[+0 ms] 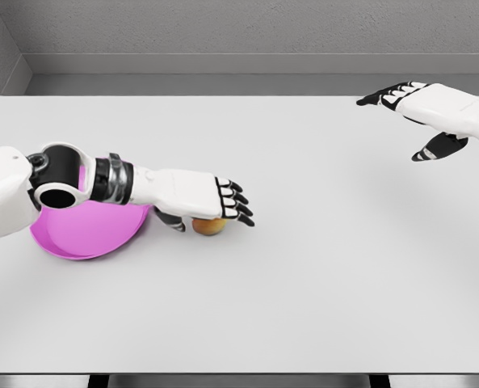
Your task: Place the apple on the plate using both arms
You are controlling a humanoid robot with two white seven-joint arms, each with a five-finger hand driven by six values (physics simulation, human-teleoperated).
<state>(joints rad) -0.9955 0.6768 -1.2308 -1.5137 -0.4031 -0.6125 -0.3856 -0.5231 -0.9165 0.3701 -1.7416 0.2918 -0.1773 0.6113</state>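
Head view shows a white table with the apple resting on its surface at left of centre, just beside the right rim of the pink plate. Apple form is roughly round, so no long axis can be determined; only its lower portion is visible, and stem direction cannot be told. Left hand lies directly over the apple, palm down, with the forearm running in from the left edge and crossing above the plate. Its black-tipped fingers extend forward and to the right, slightly fanned and nearly straight, reaching past the apple; the thumb hangs down on the plate side of the fruit. Palm and apple appear to be touching or very nearly so, but a closed grasp is not visible: the fingers are not wrapped around the fruit. Apple is on the table, not on the plate. Right hand is raised at the upper right, well apart from apple and plate, fingers extended toward the left and loosely spread, thumb pointing down, holding nothing.
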